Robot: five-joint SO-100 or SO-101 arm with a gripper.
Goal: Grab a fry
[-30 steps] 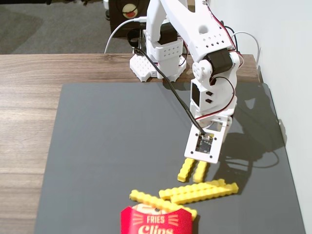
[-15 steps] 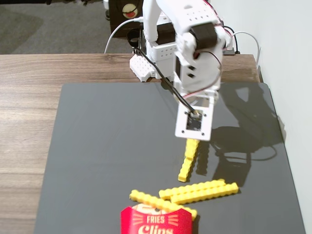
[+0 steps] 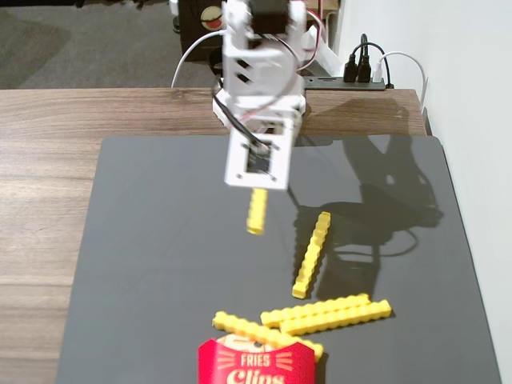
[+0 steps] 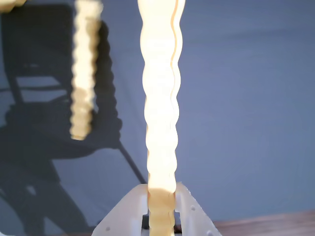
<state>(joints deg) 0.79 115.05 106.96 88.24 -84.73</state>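
while the white arm (image 3: 262,72) hangs above the dark mat (image 3: 160,240), its gripper (image 3: 257,190) has the two fingers closed on the fry (image 3: 257,211). in the fixed view the fry sticks out below the white frame of the gripper and points roughly level toward the front edge; it is in the air and its free end does not touch the mat. in the wrist view the same fry (image 4: 160,113) runs up through the middle of the picture, and its lower end sits clamped between the white fingers (image 4: 194,209) at the bottom edge.

a second fry (image 3: 311,254) lies on the mat to the right of the held one in the fixed view, a little slanted, inside the shadow of the arm. in the wrist view it shows blurred on the left (image 4: 84,73).

nearer the front edge two fries (image 3: 328,314) lie side by side, touching along their length. one more fry (image 3: 244,328) lies slanted to the left of them, and its right end goes behind the red carton (image 3: 254,364) at the bottom of the fixed view. the mat lies on a wooden table (image 3: 48,160).
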